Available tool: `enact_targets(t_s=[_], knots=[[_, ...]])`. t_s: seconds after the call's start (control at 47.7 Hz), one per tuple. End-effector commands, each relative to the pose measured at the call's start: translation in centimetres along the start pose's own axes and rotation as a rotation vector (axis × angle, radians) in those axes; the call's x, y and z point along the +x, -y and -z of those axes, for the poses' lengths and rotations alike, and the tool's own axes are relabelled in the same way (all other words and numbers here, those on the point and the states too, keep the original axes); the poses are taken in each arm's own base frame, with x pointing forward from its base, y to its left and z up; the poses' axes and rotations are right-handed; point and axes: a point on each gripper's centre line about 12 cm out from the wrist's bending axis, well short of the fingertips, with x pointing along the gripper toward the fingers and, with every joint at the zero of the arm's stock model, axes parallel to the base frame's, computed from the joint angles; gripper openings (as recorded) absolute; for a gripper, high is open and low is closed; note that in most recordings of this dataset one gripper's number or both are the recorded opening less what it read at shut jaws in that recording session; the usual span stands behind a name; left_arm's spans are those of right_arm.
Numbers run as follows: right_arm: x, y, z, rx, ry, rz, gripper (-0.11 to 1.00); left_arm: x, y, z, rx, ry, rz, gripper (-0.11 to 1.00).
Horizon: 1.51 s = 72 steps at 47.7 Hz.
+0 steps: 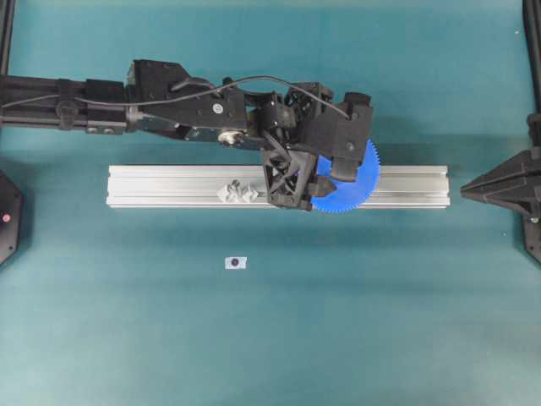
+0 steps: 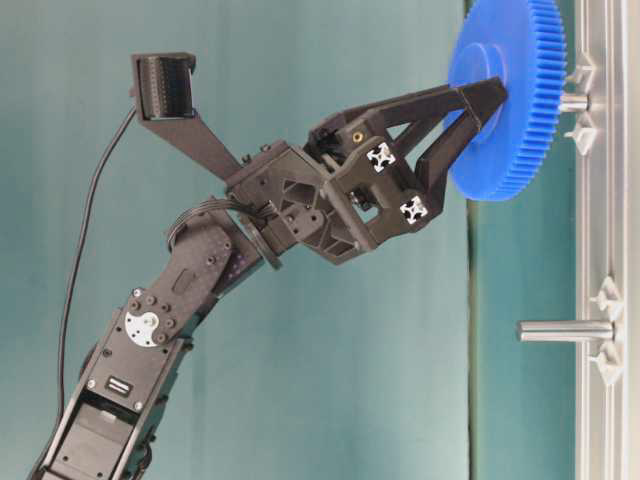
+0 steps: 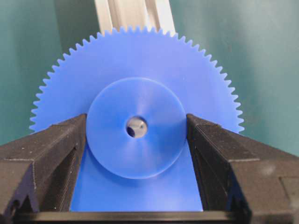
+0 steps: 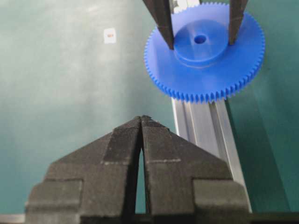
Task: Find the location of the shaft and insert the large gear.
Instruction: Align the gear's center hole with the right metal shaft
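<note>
The large gear (image 2: 520, 60), a bright blue toothed disc, hangs flat over the rail, and my left gripper (image 2: 478, 118) is shut on its raised hub (image 3: 117, 154). Both black fingers (image 3: 60, 144) press the hub's sides. The shaft (image 2: 574, 101) stands out from the rail between two clear mount pieces, and its free end is hidden behind the gear. Its grey tip (image 3: 137, 126) shows through the bore. From overhead the gear (image 1: 359, 190) sits right of the rail's middle under the left gripper (image 1: 319, 179). My right gripper (image 4: 141, 117) is shut and empty, near the rail's right end.
The long ribbed aluminium rail (image 1: 169, 186) lies across the teal table. A second upright pin (image 2: 565, 330) with clear mounts (image 1: 239, 193) stands left of the gear. A small white tag (image 1: 236, 263) lies in front of the rail. The right arm (image 1: 503, 182) points at the rail's right end.
</note>
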Motion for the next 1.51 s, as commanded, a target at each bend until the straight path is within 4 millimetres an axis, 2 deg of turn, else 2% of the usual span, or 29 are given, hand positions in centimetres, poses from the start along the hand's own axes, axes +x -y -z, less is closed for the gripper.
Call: enact_targets(t_s=[0.0, 0.293, 0.733, 0.922, 1.278, 1.488], knots=[[0.0, 0.0, -0.4, 0.01, 0.011, 0.0, 0.07, -1.1, -0.8, -0.9, -0.012, 0.026, -0.017, 0.72], [0.0, 0.0, -0.5, 0.01, 0.012, 0.0, 0.07, -1.0, -0.6, -0.5, -0.071, 0.003, -0.007, 0.72], [0.0, 0.0, -0.5, 0.01, 0.012, 0.0, 0.07, -1.1, -2.4, -0.1, -0.099, -0.001, -0.032, 0.72], [0.0, 0.0, -0.5, 0.011, 0.014, -0.001, 0.07, -0.9, -1.9, 0.2, -0.105, -0.013, -0.024, 0.72], [0.0, 0.0, -0.4, 0.01, 0.011, 0.0, 0.07, -0.6, 0.5, -0.7, -0.096, -0.005, 0.01, 0.72], [0.0, 0.0, -0.3, 0.01, 0.009, 0.001, 0.07, -0.7, 0.9, -1.2, -0.09, 0.006, 0.014, 0.72]])
